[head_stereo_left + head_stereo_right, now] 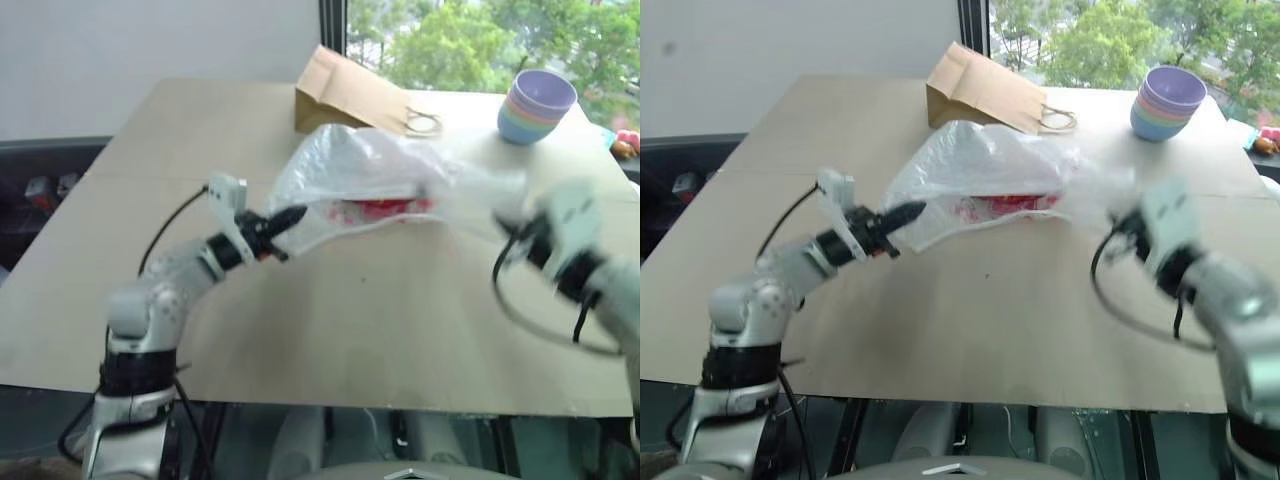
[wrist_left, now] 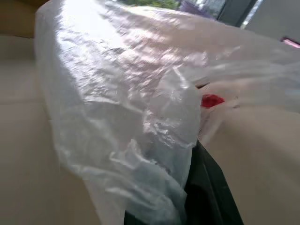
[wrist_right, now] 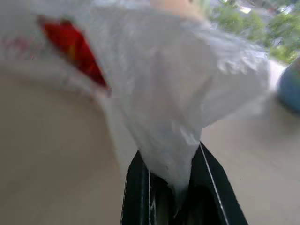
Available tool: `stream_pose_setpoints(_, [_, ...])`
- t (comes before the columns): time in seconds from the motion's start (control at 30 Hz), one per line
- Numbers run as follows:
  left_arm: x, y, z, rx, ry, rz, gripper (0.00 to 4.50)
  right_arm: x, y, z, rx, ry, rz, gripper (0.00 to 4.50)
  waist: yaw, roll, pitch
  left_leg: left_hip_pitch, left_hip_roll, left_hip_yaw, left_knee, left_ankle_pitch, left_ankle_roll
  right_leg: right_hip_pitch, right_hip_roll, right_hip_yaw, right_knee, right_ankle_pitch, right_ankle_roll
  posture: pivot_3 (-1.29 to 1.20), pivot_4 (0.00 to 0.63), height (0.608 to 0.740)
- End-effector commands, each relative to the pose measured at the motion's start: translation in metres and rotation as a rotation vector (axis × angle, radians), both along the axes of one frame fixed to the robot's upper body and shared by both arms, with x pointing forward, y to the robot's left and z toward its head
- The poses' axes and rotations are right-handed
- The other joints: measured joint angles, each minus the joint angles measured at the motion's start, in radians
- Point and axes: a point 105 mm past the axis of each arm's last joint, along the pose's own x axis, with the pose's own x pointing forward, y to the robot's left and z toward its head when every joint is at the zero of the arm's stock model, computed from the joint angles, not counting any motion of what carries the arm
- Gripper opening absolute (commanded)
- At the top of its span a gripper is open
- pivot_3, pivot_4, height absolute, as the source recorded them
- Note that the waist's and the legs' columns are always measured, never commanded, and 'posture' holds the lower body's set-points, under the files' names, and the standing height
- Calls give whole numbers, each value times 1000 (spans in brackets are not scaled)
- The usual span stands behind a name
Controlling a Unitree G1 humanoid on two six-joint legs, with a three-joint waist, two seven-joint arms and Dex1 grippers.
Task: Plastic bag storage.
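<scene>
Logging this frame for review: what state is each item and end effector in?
plastic bag: stretched between both end effectors, a red item visible inside
left end effector: shut on bag's edge
right end effector: pinching bag's film
brown paper bag: lying flat
bowls: stacked upright

The table [image 1: 330, 330] is looked down on from the head by both eye views, facing forward toward the window; the same scene is shared, shifted slightly sideways between them. From the left wrist, the plastic bag [image 2: 126, 112] is seen at very close range along the fingers. From the right wrist, the bag's other end is seen just as near, gathered between that gripper's fingers [image 3: 136, 192]. The bag is shared by all four views.
</scene>
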Motion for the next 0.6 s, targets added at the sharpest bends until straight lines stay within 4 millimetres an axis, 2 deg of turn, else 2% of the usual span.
stream_pose_setpoints(0.03, [-13, -2, 22, -1, -124, -65, 519, -1, -4, 20, 3, -177, -9, 1313, -5, 0, 0, 0, 1, 0, 1, 0, 0, 0, 0, 1, 1, 0, 0, 0, 150, 740])
stream_pose_setpoints(0.1, [-22, 8, 19, 45, -133, -61, 1135, -11, -6, 16, 57, -157, 5, 2266, -5, -2, -1, 3, 2, 0, 2, 0, 0, 0, 0, 2, 2, 0, 0, 0, 150, 740])
stream_pose_setpoints(0.23, [-51, 30, 21, 98, -157, -41, 3023, -48, -13, 10, 88, -72, 69, 4229, 0, 0, -1, 3, 3, 0, -2, 0, 0, -2, 1, 1, 3, -1, -2, 0, 150, 740])
stream_pose_setpoints(0.27, [-57, 33, 21, 119, -163, -28, 3521, -58, -13, 10, 104, -50, 91, 4500, 1, 0, -1, 3, 3, 0, -4, -1, 0, -2, 1, 1, 3, -2, -4, 0, 150, 740])
stream_pose_setpoints(0.3, [-65, 33, 17, 162, -168, -53, 3969, -66, -14, 10, 99, -39, 107, 4500, 2, 0, -1, 2, 4, 0, -4, -1, 0, -3, 1, 0, 3, -3, -5, 0, 150, 740])
stream_pose_setpoints(0.43, [-93, 22, 0, 237, -138, -146, 3969, -81, -36, 6, 3, -30, 70, 4500, 2, -1, -2, 2, 5, 0, -3, -2, 0, -2, 0, 0, 2, -4, -3, 0, 150, 740])
stream_pose_setpoints(0.6, [-100, 11, -5, 228, -134, -164, 3969, -81, -71, 5, -55, -46, 3, 4500, 1, -2, -3, 4, 6, -1, -1, -5, -5, -1, -4, 0, 2, -5, -2, 0, 150, 740])
